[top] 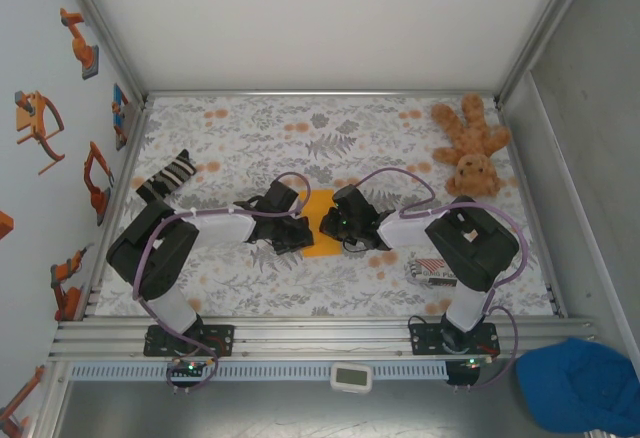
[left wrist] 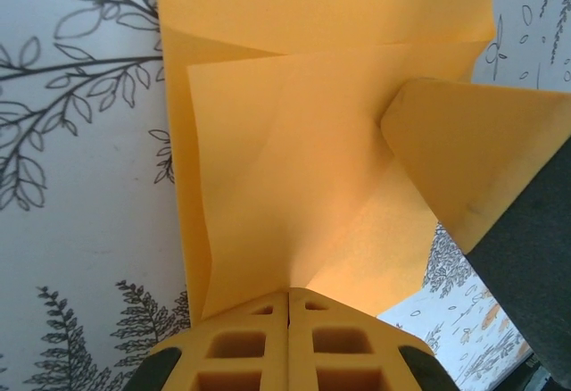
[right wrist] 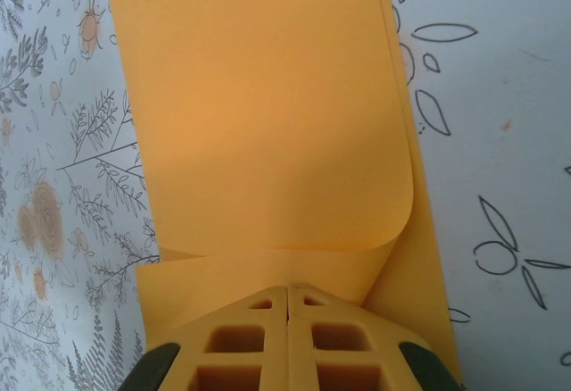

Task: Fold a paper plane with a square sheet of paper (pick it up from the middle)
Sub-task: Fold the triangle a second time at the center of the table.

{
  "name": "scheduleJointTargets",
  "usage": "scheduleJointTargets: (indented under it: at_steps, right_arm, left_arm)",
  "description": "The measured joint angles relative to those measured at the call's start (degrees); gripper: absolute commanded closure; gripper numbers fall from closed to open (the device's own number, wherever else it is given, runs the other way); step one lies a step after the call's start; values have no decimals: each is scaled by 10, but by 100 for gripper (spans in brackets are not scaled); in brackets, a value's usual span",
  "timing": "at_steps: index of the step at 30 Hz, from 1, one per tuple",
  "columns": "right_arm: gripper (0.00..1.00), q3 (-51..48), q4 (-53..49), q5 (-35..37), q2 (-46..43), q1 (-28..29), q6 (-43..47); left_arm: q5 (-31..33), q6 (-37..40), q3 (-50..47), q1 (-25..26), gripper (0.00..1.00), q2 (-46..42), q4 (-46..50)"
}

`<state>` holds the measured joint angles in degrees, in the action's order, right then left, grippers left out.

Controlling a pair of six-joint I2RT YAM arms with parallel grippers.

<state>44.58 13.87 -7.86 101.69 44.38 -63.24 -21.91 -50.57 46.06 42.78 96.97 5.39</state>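
Surface: floral-print table (top: 250,288), metal rail along near edge, striped packet (top: 432,272) by right base, brown teddy (top: 470,148) in far right corner, white walls behind.
Arms: 2, elbows out, bent inward, wrists low at mid-table.
Grip: left gripper (left wrist: 288,295) and right gripper (right wrist: 288,288) each pinched tight on a paper edge.
Paper: square sheet of paper (top: 320,246) between the 2 grippers, partly folded over, touching both.

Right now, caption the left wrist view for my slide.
Left claw shut on the partly folded orange paper, over the leaf-print tablecloth.
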Motion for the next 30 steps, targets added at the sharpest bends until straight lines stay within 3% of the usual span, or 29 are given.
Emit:
scheduleJointTargets:
  at_steps: [24,30]
  right_arm:
    - [100,0,-2,0,-2,0,3]
    - [100,0,-38,0,-54,-1,36]
  left_arm:
    - [-3,5,0,-1,100,7,-2]
    - [-4,9,0,-2,100,10,-5]
